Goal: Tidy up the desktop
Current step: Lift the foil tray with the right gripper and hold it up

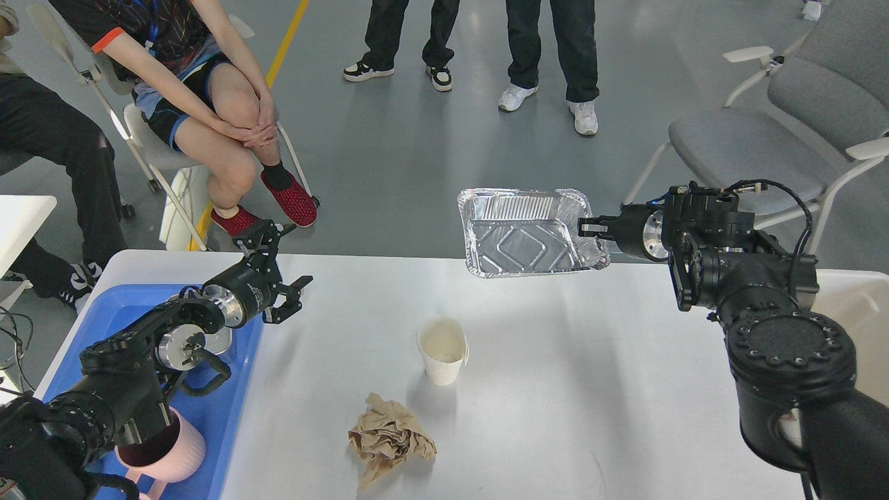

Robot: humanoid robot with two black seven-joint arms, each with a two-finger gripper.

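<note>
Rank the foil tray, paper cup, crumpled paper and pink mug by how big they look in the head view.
1. Foil tray, clearly largest, though it is held up off the desktop.
2. Crumpled paper.
3. Paper cup.
Pink mug: partly hidden by the left arm, so unranked.

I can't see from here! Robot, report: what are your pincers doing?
Right pincer shut on foil tray, held above desktop. Left pincer open, empty. Paper cup, crumpled paper still on desktop.

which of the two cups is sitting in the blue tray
The pink cup, at the near end of the blue tray under the left arm. The other, the white paper cup, stands on the bare desktop behind the crumpled brown paper.
</note>
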